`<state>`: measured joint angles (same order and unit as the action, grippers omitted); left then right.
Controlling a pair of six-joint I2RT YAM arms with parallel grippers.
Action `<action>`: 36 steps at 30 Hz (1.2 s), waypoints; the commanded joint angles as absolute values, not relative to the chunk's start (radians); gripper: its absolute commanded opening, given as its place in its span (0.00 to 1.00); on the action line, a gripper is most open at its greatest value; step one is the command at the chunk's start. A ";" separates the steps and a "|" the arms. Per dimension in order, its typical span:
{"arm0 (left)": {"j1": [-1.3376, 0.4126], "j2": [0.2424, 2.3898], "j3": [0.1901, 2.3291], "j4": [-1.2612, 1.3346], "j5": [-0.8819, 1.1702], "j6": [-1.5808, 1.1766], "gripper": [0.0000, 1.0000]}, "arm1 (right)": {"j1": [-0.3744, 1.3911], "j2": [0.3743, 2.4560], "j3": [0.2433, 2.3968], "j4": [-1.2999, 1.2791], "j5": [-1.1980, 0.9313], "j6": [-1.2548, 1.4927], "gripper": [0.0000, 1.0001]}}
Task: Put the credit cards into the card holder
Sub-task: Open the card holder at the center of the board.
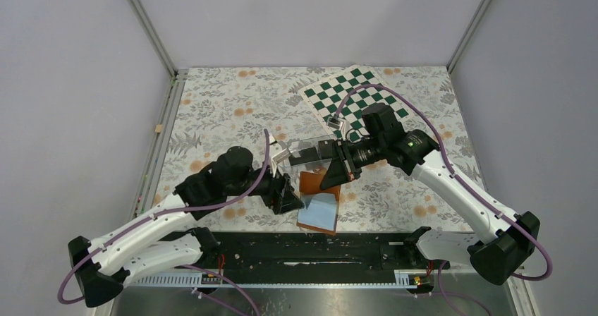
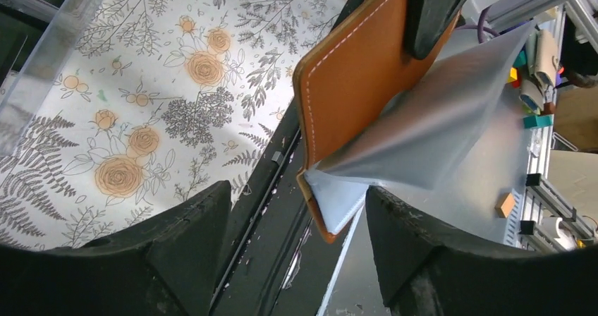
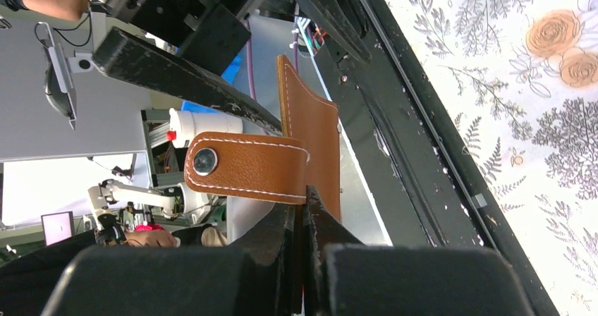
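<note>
The card holder is a tan-brown leather wallet that hangs open above the table's front edge, with its pale blue-grey sleeves fanned out below. My right gripper is shut on its leather cover. In the right wrist view the gripper pinches the cover just beside the snap tab. My left gripper is open. In the left wrist view the gripper has the wallet's lower corner and a sleeve between its fingers. Dark credit cards seem to lie in the clear plastic box.
A clear plastic box stands on the flowered cloth behind the wallet and also shows in the left wrist view. A green checkered board lies at the back right. A black rail runs along the front edge.
</note>
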<state>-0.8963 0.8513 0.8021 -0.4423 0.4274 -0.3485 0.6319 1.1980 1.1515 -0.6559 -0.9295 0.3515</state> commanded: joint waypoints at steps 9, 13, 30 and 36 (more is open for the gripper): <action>-0.902 0.788 0.648 0.020 0.487 -0.543 0.68 | 0.623 1.168 1.134 -0.494 -1.041 0.469 0.00; -0.902 0.770 0.645 0.063 0.481 -0.562 0.66 | 0.622 1.164 1.119 -0.473 -1.059 0.486 0.00; -0.901 0.766 0.622 0.146 0.481 -0.607 0.02 | 0.622 1.147 1.063 -0.269 -1.087 0.663 0.01; -0.900 0.765 0.661 0.057 0.424 -0.596 0.00 | 0.596 1.103 1.069 -0.273 -1.003 0.641 0.48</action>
<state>-0.8928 0.7563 0.6254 0.0826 0.4534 -0.6071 0.6151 1.1603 1.0492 -0.3508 -1.0451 0.6361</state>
